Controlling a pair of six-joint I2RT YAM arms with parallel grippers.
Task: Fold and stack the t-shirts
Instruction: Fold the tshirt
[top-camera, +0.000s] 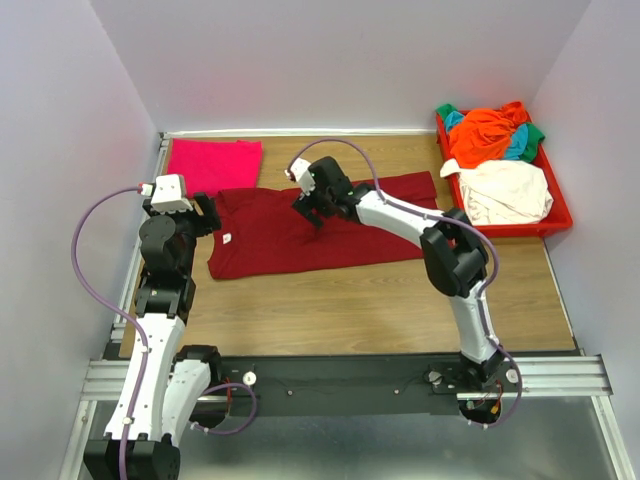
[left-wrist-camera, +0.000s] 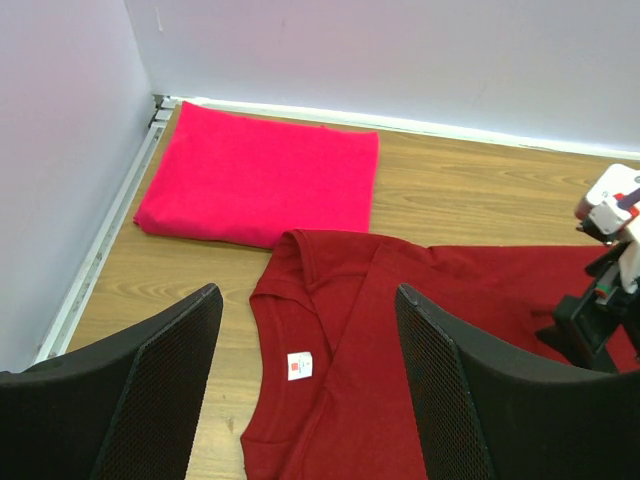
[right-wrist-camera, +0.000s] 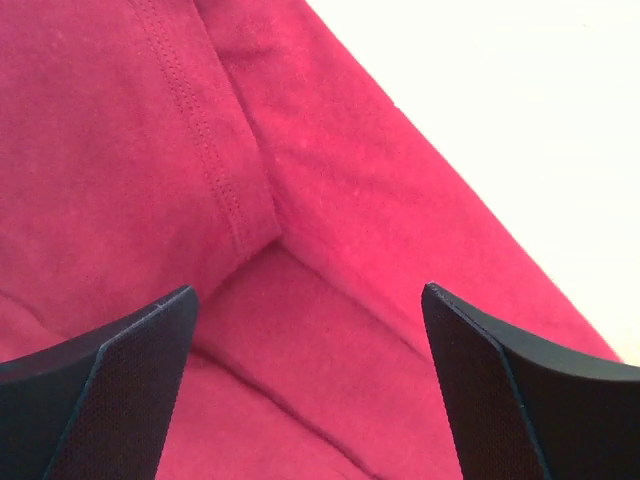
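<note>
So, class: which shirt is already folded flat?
The magenta-pink shirt in the far left corner; the maroon shirt lies partly folded, shirts in the tray are crumpled.

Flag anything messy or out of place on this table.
The heap of shirts in the red tray is unfolded; the cream shirt spills over its left rim. The maroon shirt lies partly folded, the pink shirt neatly folded.

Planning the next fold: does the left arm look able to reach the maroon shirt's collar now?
Likely yes: the open left gripper hangs well above the maroon shirt's collar, nothing between them.
</note>
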